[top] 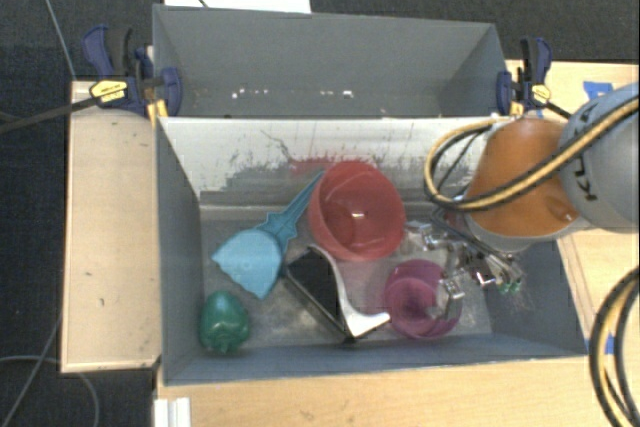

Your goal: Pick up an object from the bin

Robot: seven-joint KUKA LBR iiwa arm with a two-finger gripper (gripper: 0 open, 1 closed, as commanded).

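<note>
Apparently the approach step: the gripper [455,281] hangs at the 2 o'clock rim of the magenta cup [415,303]. Its clench cannot be told. Next, a secure rim grasp is needed.

**Grey, orange and silver**

A rounded, glossy orange cover [520,185] wraps the wrist. Black and yellow cables [447,160] loop beside it. The grey arm link [608,140] bears dark lettering. The gripper [452,287] is silvery metal, with a small green part.
</note>
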